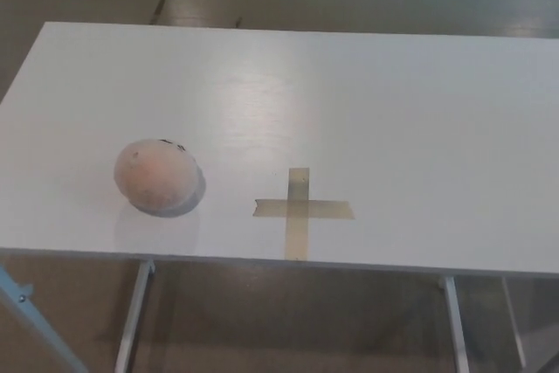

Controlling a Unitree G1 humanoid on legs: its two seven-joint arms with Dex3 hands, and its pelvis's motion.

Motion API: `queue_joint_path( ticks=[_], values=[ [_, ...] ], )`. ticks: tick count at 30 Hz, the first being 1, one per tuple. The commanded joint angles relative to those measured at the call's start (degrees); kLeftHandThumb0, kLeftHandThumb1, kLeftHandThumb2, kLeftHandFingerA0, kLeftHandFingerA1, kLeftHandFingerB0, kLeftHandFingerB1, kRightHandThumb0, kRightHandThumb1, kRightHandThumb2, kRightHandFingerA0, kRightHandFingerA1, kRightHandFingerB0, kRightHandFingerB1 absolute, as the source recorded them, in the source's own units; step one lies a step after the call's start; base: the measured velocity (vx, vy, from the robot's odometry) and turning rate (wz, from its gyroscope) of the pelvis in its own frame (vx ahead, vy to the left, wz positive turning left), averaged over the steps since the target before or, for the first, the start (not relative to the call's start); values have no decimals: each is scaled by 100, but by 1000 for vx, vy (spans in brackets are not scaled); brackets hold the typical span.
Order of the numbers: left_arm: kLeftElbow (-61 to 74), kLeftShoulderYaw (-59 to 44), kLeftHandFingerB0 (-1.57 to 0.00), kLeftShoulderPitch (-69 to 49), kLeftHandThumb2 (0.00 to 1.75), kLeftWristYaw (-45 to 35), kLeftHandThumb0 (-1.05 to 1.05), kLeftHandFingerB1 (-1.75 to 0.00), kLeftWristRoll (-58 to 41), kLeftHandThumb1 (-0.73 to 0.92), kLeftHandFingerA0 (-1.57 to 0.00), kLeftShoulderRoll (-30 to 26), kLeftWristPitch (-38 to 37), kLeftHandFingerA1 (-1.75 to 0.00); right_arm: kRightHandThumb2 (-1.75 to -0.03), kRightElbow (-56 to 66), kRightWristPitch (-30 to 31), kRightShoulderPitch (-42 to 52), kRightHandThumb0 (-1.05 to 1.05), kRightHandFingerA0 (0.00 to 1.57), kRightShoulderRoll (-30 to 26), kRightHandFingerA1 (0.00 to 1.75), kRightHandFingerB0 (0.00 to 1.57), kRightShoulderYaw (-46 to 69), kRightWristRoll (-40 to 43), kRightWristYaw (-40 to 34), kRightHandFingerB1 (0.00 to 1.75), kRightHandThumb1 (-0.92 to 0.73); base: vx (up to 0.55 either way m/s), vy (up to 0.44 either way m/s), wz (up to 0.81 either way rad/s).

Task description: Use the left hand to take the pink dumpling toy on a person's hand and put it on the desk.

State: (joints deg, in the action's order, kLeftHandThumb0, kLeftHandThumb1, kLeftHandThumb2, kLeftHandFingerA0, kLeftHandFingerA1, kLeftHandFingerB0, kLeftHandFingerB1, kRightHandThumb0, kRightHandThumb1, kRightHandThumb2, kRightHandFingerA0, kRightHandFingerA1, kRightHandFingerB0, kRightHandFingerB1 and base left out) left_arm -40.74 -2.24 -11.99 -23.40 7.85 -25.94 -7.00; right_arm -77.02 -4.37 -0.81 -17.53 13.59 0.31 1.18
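The pink dumpling toy, round with small dark marks on top, rests on the white desk at its front left, alone. Neither of my hands shows in the head view, and no person's hand is in sight.
A cross of tan tape is stuck on the desk near the front edge, right of the toy. The desk's metal legs show below the front edge, over a brown floor.
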Motion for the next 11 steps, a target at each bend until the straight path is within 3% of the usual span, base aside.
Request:
queue_joint_path(
  ticks=[1,5,6,7,8,9,11],
  values=[
    [-2719,482,-41,1069,63,1914,-56,-34,824,78,-48,45,103,-37,-60,-12,-151,17,-41,82,80,50,62,-50,-99,-135,43,-65,0,0,0],
    [-2962,437,-41,1233,64,1865,-54,-34,642,78,-53,83,110,-38,-60,-15,-124,-13,-41,82,49,50,62,2,-53,-156,43,-65,0,0,0],
    [-2992,422,-35,1197,92,1851,-58,-48,610,65,-46,84,109,-52,-59,-17,-117,21,-40,83,59,49,62,3,-49,-161,43,-64,0,0,0],
    [-2992,422,-35,1197,92,1851,-58,-48,610,65,-46,84,109,-52,-59,-17,-117,21,-40,83,59,49,62,3,-49,-161,43,-64,0,0,0],
    [-3111,434,-41,1229,64,1844,-53,-34,583,78,-58,89,51,-39,-58,-16,-83,4,-40,83,77,49,61,-12,-61,-201,42,-64,0,0,0],
    [-3154,445,-35,1258,92,1851,-56,-48,583,64,-50,93,28,-54,-58,-16,-79,-14,-40,83,73,49,61,-33,-83,-206,42,-64,0,0,0],
    [-3213,462,-35,1296,92,1869,-56,-48,582,64,-50,96,-1,-54,-58,-16,-79,-28,-40,83,68,49,61,-48,-98,-207,42,-64,0,0,0]
  ],
)
